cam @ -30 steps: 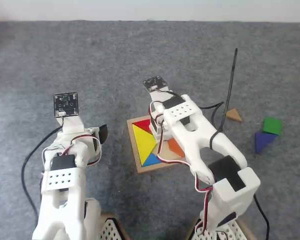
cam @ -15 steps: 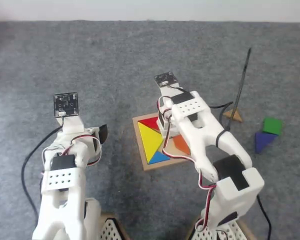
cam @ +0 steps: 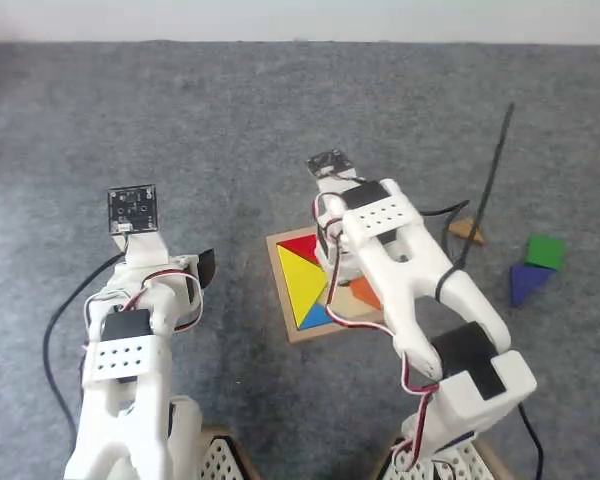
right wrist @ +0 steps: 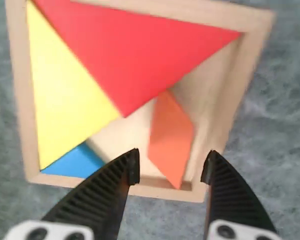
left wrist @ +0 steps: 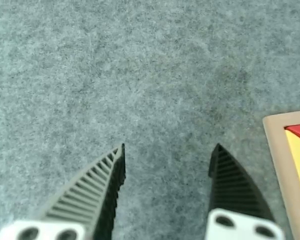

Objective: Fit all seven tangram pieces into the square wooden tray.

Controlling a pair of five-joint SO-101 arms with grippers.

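With four pieces in the wooden tray (right wrist: 252, 65), the right gripper (right wrist: 172, 159) hangs open and empty above it, the orange piece (right wrist: 170, 140) between its jaws; next, I judge, comes adjusting that loose piece in the tray.

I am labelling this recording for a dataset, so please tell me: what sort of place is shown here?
Likely a tabletop robot test bench: a left arm and a right arm sit side by side over a grey felt-like mat, with a wooden tangram tray in front of them.
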